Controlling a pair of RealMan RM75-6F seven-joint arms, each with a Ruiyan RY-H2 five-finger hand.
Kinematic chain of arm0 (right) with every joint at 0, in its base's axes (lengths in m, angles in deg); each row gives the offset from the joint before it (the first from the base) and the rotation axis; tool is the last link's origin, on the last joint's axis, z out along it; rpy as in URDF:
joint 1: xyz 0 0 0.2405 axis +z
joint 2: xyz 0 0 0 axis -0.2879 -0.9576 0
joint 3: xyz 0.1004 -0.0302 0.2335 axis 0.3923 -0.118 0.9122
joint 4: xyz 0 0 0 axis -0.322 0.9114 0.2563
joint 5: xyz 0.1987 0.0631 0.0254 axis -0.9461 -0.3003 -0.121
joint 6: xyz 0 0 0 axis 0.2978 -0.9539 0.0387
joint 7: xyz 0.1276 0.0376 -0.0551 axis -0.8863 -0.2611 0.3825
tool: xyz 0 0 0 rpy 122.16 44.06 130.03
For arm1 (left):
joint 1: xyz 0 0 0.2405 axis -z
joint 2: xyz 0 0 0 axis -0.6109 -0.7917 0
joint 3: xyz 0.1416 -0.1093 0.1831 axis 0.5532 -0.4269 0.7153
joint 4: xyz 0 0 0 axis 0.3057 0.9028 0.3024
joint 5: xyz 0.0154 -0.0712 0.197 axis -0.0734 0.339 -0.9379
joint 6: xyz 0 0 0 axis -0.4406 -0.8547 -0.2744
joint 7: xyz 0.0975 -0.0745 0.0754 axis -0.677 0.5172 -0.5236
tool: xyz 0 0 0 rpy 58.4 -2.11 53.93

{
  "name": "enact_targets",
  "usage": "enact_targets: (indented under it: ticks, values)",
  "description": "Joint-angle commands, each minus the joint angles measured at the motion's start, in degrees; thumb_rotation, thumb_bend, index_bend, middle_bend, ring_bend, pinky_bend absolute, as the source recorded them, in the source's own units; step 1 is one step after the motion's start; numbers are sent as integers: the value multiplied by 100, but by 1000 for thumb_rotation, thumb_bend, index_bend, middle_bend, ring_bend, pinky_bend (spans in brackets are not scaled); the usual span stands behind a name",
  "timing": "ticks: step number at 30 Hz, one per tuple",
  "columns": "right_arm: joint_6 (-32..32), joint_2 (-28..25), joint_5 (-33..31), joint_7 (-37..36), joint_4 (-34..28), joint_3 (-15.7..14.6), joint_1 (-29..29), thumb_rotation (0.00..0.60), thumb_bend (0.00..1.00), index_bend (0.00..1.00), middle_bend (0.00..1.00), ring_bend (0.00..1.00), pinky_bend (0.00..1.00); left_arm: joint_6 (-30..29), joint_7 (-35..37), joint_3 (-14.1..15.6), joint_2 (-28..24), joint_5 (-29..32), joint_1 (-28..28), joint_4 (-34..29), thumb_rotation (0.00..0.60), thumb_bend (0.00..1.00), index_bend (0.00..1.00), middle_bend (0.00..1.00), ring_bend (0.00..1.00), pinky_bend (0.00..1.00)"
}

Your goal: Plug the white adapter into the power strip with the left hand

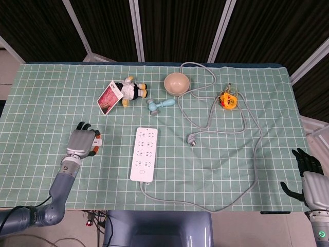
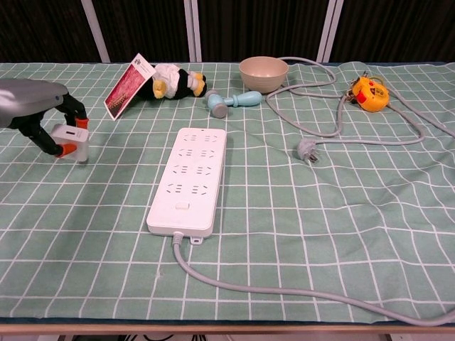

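Nearest, at the right edge of the table, the right hand (image 1: pixel 310 180) hangs idle with its fingers apart and nothing in it. A grey cable (image 2: pixel 284 290) runs along the near side into the near end of the white power strip (image 2: pixel 189 179), which lies flat at mid-table with its sockets facing up. To the left of the strip, the left hand (image 2: pixel 44 117) pinches the white adapter (image 2: pixel 73 141) between orange-tipped fingers (image 2: pixel 67 148); in the chest view the block appears tilted and just clear of the checked cloth (image 2: pixel 298 227), well apart from the strip. The step in hand looks like the pick-up, with the carry and insertion not yet done. The next move likely calls for bringing the adapter rightward over a socket, its prongs turned down and lined up with the holes, then pressing straight in. Further back lie a loose grey plug (image 2: pixel 308 150), a small hammer-like toy (image 2: pixel 226 101), a plush toy (image 2: pixel 178 81) with a card (image 2: pixel 128 87), a bowl (image 2: pixel 263 72) and an orange tape measure (image 2: pixel 370 92).
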Motion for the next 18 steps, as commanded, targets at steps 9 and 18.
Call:
enact_targets:
  ticks: [9,18]
  values:
    - [24,-12,-29,-34,-10,5,0,600,348,0,0,0,0,199,887,-381,-257,-865,126,-793,600,480,638,628,163,117]
    - [77,-34,-103,-88,-28,22,6,600,348,0,0,0,0,352,807,-519,218,-774,491,-864,600,480,639,630,162,117]
